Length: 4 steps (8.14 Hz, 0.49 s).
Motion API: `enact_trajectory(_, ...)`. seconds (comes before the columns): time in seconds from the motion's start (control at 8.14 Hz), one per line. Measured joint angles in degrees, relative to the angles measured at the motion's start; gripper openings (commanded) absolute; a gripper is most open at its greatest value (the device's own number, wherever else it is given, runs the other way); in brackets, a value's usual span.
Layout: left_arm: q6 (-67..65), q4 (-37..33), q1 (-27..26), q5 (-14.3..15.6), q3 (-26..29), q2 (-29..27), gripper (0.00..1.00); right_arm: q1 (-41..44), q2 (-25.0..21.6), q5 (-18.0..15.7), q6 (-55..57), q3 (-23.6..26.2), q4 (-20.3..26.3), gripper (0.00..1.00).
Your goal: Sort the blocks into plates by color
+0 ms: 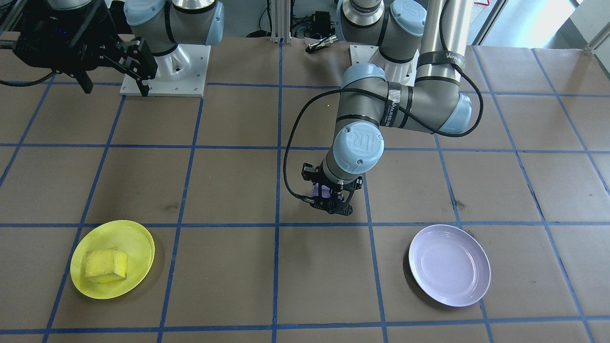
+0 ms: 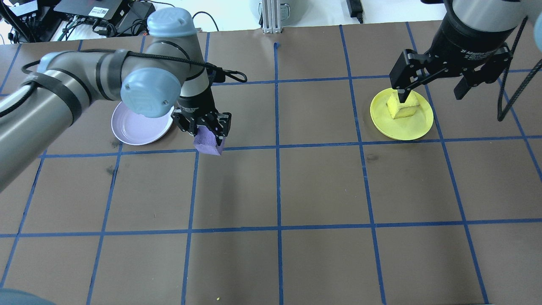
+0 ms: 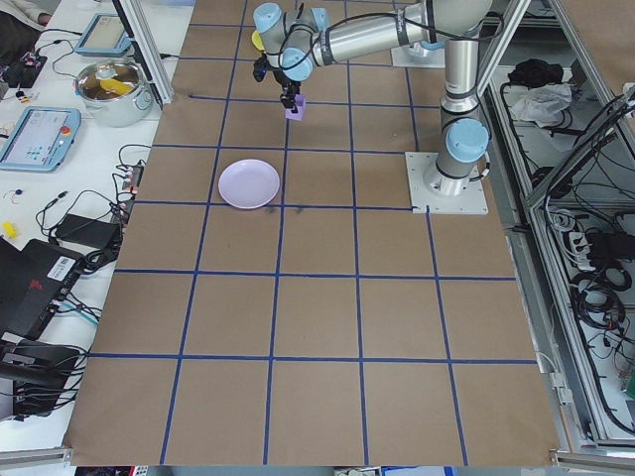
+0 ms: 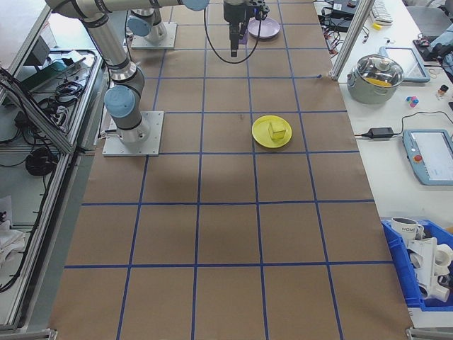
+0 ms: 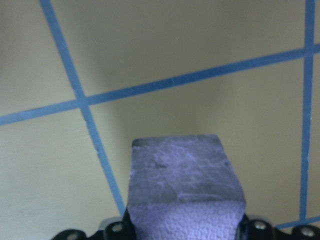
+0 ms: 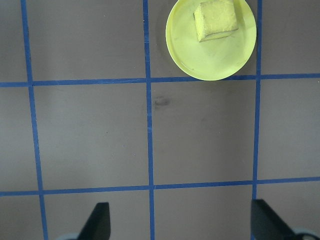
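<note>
My left gripper [image 2: 206, 131] is shut on the purple block [image 2: 209, 141], held a little above the table just right of the lavender plate [image 2: 139, 127]. That plate [image 1: 450, 265] has nothing in it. In the left wrist view the purple block [image 5: 185, 187] fills the lower middle between the jaws. The yellow block [image 2: 402, 106] lies in the yellow plate [image 2: 413, 125]. High above the table, my right gripper [image 2: 434, 89] stands open with nothing between its fingers [image 6: 97, 222]; its wrist view looks down on the yellow plate [image 6: 200, 60] and yellow block [image 6: 215, 19].
Brown paper with a blue tape grid covers the table [image 2: 296, 190]. The two arm bases [image 1: 167, 71] stand at the robot's side. Off the table's edge in the side view are a metal pot [image 4: 380, 76], tablets and a blue bin [image 4: 417, 273].
</note>
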Motion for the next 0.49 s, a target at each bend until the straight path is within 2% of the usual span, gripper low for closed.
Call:
enact_trajectory(0.25,4.04,-0.89,5.28,0.53,4.23,-0.25,0.00,0.00,0.41,-0.11,-1.27,0.02,-0.28,1.00)
enact_trajectory(0.49,9.22,0.53,10.64,0.63,6.01,-1.05,0.00,0.00,0.50,-0.01,-2.27,0.03,-0.35,1.00)
